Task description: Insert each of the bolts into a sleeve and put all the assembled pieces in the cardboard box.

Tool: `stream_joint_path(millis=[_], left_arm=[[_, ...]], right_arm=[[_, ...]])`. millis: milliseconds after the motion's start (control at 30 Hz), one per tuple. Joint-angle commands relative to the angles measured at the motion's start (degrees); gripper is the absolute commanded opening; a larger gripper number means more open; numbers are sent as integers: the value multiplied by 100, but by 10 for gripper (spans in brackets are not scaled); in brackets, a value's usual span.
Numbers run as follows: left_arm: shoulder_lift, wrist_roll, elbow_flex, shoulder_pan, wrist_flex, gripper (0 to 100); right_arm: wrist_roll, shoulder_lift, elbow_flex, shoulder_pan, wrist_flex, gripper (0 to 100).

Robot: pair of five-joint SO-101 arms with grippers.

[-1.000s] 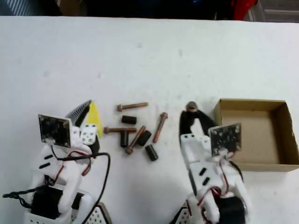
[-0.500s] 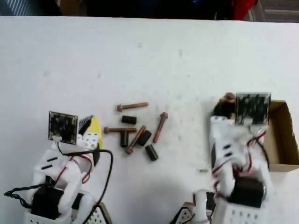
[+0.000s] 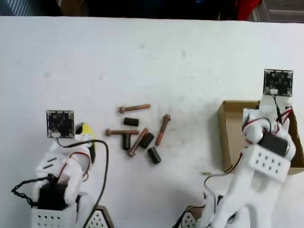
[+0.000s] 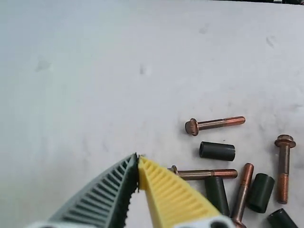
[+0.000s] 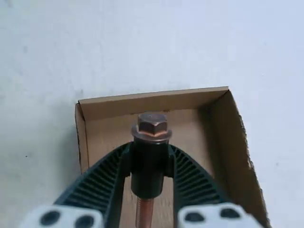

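Observation:
My right gripper (image 5: 148, 164) is shut on an assembled piece (image 5: 150, 154), a copper bolt pushed through a black sleeve, held above the open cardboard box (image 5: 216, 137). In the high view that arm covers part of the cardboard box (image 3: 227, 137) at the right. Several loose copper bolts (image 3: 135, 109) and black sleeves (image 3: 131, 122) lie mixed mid-table, also seen as bolts (image 4: 214, 124) and sleeves (image 4: 217, 151) in the left wrist view. My left gripper (image 4: 137, 166), one finger grey and one yellow, is shut and empty, just short of the nearest bolt (image 4: 202, 174).
The white table (image 3: 152, 61) stretches open behind the parts. A tiny bit of debris (image 3: 206, 174) lies near the box's front corner. Arm bases and cables sit along the near edge.
The right arm has swung right with the bolt-and-sleeve piece, from beside the box to over it. The left arm has drawn back slightly toward the near edge.

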State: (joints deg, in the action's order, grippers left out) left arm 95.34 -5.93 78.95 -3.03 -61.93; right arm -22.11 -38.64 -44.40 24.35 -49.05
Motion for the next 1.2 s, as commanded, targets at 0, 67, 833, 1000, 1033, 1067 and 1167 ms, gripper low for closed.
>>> stream_joint_path(millis=[0, 67, 833, 1000, 1033, 1067, 1167], left_arm=[[57, 26, 44, -66, 193, 24], [57, 26, 70, -66, 193, 24], [57, 35, 273, -66, 193, 25], [57, 35, 273, -66, 193, 25], [57, 35, 273, -66, 193, 25], [57, 35, 273, -66, 193, 24], [66, 35, 273, -66, 193, 24]], right_arm=[[-97, 752, 185, 66, 585, 17], [-97, 1191, 202, 57, 787, 18], [-580, 2712, 220, -690, 866, 207], [-580, 2598, 387, -690, 831, 204], [-580, 2510, 440, -690, 813, 204], [-580, 2378, 484, -690, 725, 204], [-563, 1807, 677, -884, 154, 204]])
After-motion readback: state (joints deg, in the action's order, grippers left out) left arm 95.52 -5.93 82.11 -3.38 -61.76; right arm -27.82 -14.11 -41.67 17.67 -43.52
